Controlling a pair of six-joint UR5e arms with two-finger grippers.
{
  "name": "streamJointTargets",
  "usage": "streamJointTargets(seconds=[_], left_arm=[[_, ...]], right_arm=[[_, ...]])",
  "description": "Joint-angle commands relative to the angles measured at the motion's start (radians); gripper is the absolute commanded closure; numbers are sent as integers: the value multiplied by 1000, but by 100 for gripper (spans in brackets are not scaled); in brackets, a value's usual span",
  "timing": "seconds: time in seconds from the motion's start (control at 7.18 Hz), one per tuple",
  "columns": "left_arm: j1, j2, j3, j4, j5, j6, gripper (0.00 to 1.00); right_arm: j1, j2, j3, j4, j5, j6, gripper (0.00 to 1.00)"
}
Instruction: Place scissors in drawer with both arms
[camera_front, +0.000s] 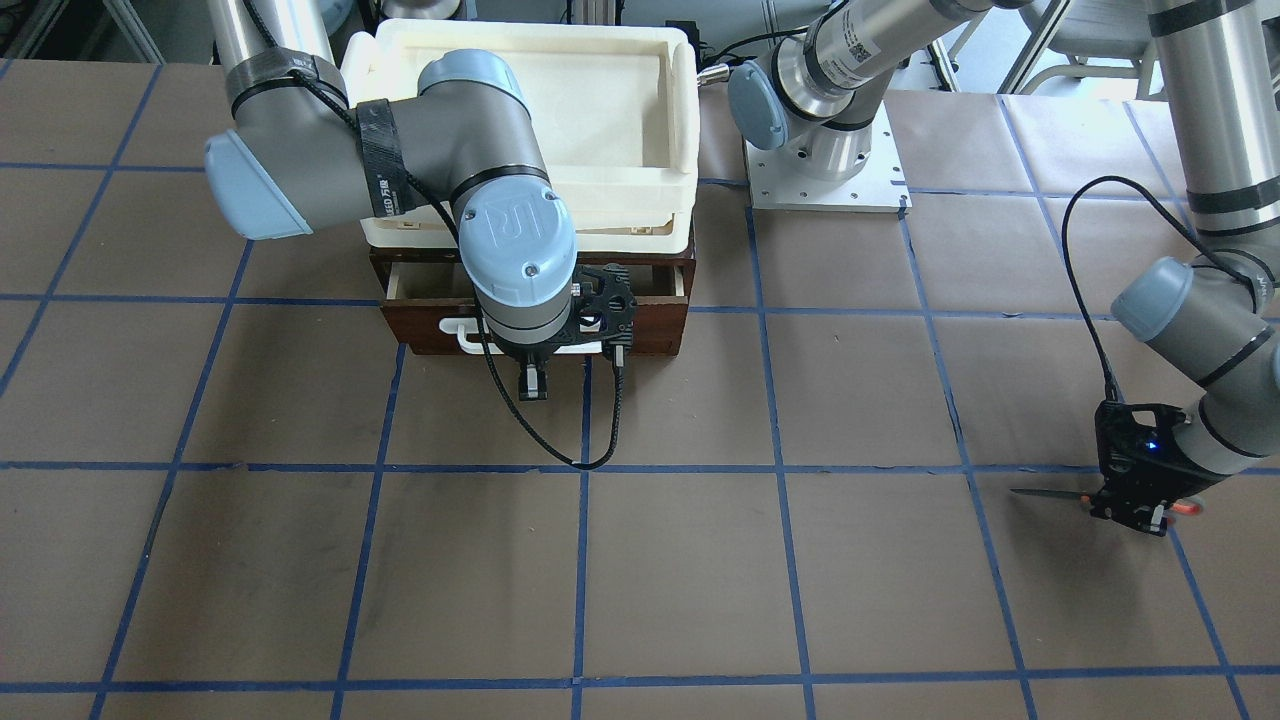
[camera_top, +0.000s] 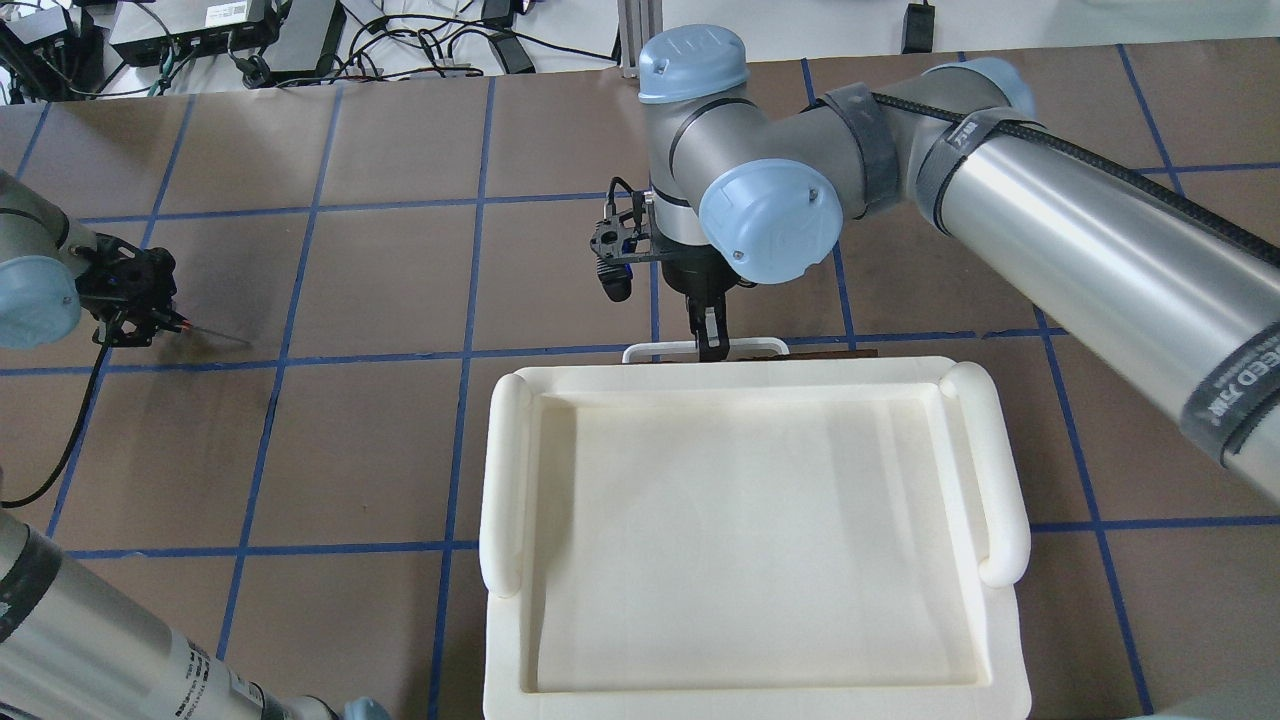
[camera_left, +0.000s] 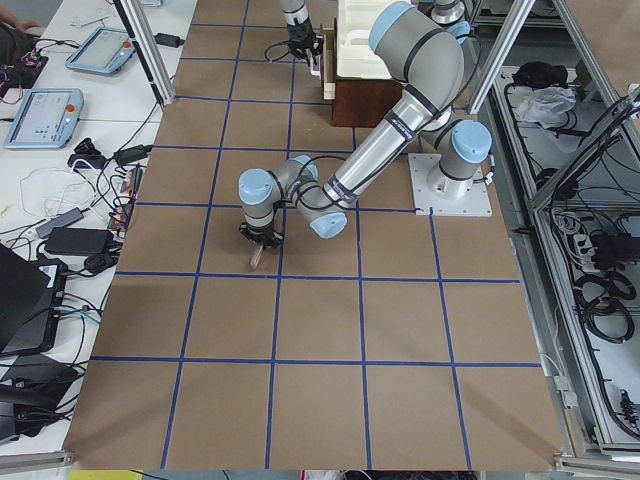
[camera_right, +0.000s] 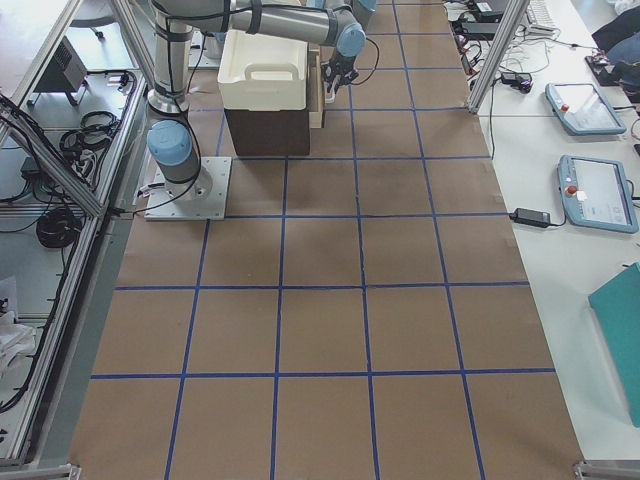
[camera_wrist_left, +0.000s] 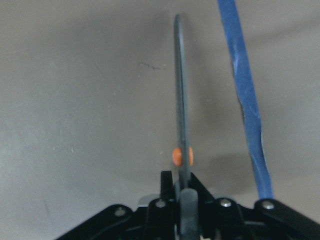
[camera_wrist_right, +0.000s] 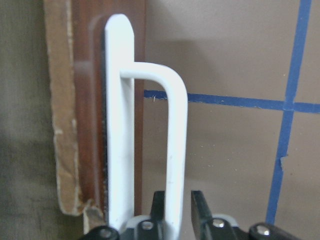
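Left hand (camera_wrist_left: 182, 194) grips slim orange-handled scissors (camera_wrist_left: 180, 100); right hand (camera_wrist_right: 177, 204) pinches rounded white handle (camera_wrist_right: 177, 125).

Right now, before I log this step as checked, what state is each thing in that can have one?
scissors, blades closed, clamped just behind the pivot.
drawer, partly open.
drawer handle, gripped on its bar.
left gripper, jaws shut on the scissors.
right gripper, jaws shut on the drawer handle.
cream-white tray, resting on top of the drawer's box.

Left arm (camera_front: 1195, 325), right arm (camera_front: 430, 150); jaws closed
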Motion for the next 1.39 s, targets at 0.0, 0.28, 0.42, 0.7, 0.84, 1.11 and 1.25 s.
streamJointTargets(seconds=[0.0,0.28,0.42,0.7,0.84,1.11,1.25], left_arm=[[0,-1,0,-1,5,-13,6],[0,-4,0,0,-3,-10,16],[0,-2,0,0,-1,-10,18],[0,-4,0,0,-1,-7,28],[0,-4,0,0,-3,-4,32],[0,-4,0,0,-4,-3,33],[0,-5,0,0,-1,-4,32]], right_arm=[[-4,6,-36,-10,0,-5,70],[-9,18,-43,-41,3,-9,70],[-21,26,-45,-56,6,-11,70],[-24,32,-71,-57,4,-9,69],[-24,44,-88,-57,6,-11,69],[-26,69,-117,-57,6,-9,69],[-27,80,-129,-57,4,-9,69]])
